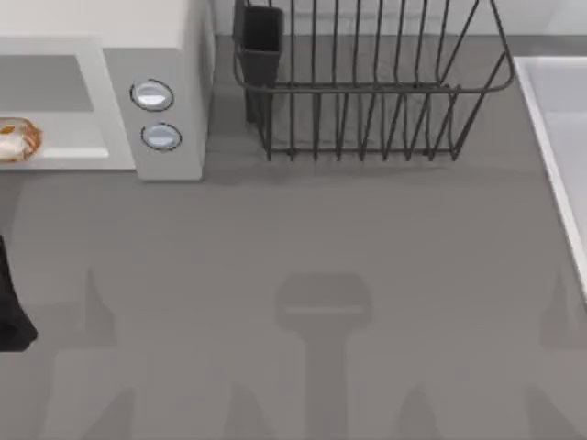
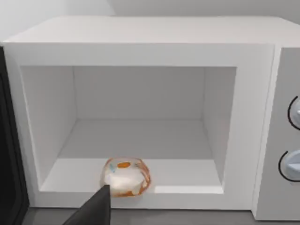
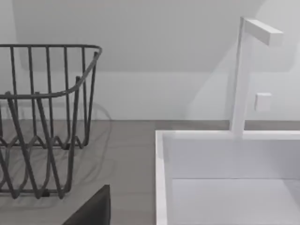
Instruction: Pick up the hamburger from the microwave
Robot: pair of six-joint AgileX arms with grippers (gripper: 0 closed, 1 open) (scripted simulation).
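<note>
hamburger sits on the floor of the microwave, right at the front lip of the open cavity, left of centre in it. seen from the top, the burger is at the far left edge of the table's back-left corner, touching nothing but the cavity floor.

largest to smallest: grey table; microwave at back left, door open, pale interior, side panel with two round buttons stacked on its right; dark wire rack just right of the microwave at the back, with a dark cup clipped to its left end; white sink with a square faucet at the right edge.

my left gripper is in front of the cavity, one dark fingertip just short of the burger, holding nothing. how wide it's open: cannot tell.

my right gripper hangs between rack and sink, one finger in frame, nothing held; opening also cannot tell.
</note>
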